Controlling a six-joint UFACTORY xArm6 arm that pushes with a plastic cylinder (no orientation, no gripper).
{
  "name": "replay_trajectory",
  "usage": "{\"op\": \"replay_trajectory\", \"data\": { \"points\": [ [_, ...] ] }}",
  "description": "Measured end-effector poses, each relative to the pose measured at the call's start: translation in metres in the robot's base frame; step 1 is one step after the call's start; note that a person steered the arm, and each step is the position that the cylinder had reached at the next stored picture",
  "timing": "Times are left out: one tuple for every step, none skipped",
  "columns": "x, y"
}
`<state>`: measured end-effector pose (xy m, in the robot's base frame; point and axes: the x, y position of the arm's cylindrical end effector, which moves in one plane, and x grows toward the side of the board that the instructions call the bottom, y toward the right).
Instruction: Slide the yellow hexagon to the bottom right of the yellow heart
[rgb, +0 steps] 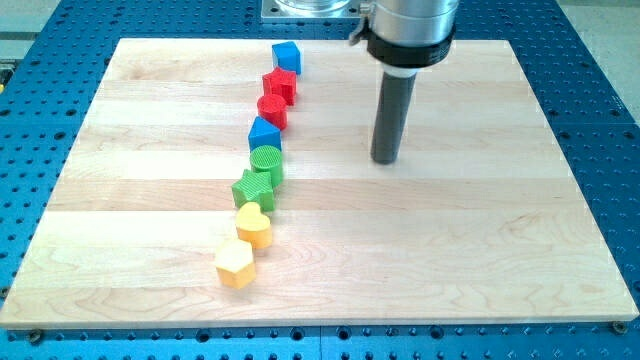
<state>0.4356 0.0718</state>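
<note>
The yellow hexagon (235, 265) lies near the board's bottom, just below and slightly left of the yellow heart (254, 226), touching or nearly touching it. My tip (386, 160) stands on the board well to the upper right of both, about a quarter of the board's width from the blocks. It touches no block.
A line of blocks runs up from the heart: a green star (253, 187), a green cylinder (266, 161), a blue block (265, 132), a red cylinder (273, 108), a red block (280, 85), a blue cube (287, 56). The wooden board (480, 250) lies on a blue perforated table.
</note>
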Motion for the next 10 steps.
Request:
{"op": "replay_trajectory", "data": {
  "points": [
    [0.045,-0.016],
    [0.084,-0.047],
    [0.109,-0.056],
    [0.124,-0.036],
    [0.166,-0.024],
    [0.182,-0.042],
    [0.183,-0.055],
    [0.183,-0.078],
    [0.183,-0.173],
    [0.182,-0.266]
  ]
}}
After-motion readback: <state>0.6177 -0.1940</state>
